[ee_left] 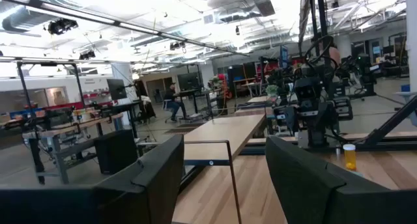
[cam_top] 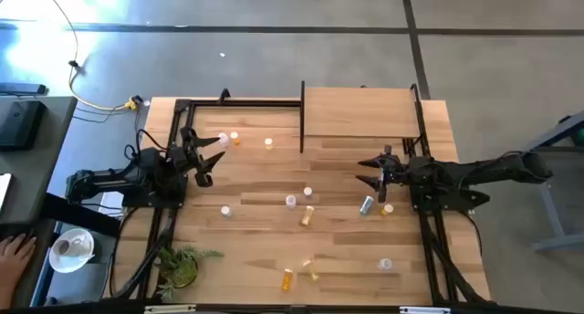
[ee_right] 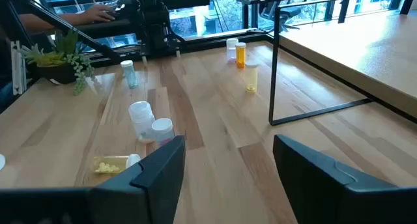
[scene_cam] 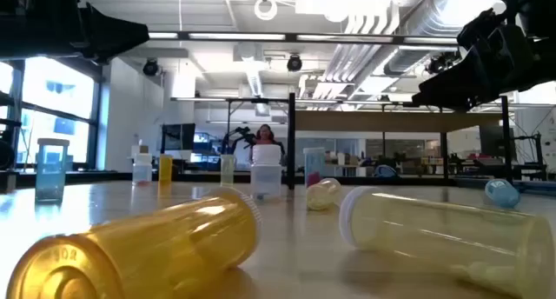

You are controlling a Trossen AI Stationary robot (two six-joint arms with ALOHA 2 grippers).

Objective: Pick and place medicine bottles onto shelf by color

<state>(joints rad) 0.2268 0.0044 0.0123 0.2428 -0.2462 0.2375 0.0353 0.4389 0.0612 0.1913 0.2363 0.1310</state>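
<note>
Orange bottle lay tipped at frame bottom; both my pincers, left & right, hung spread, empty. Risk: nudging loose bottles, which would roll.

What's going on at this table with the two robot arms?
Small medicine bottles lie scattered over the table, some standing, some tipped over. A wooden shelf at the far edge has nothing on top yet. Both arms hover above the table, the left gripper on its side and the right gripper on the other; both are open and hold nothing. No sorting shows so far.
</note>
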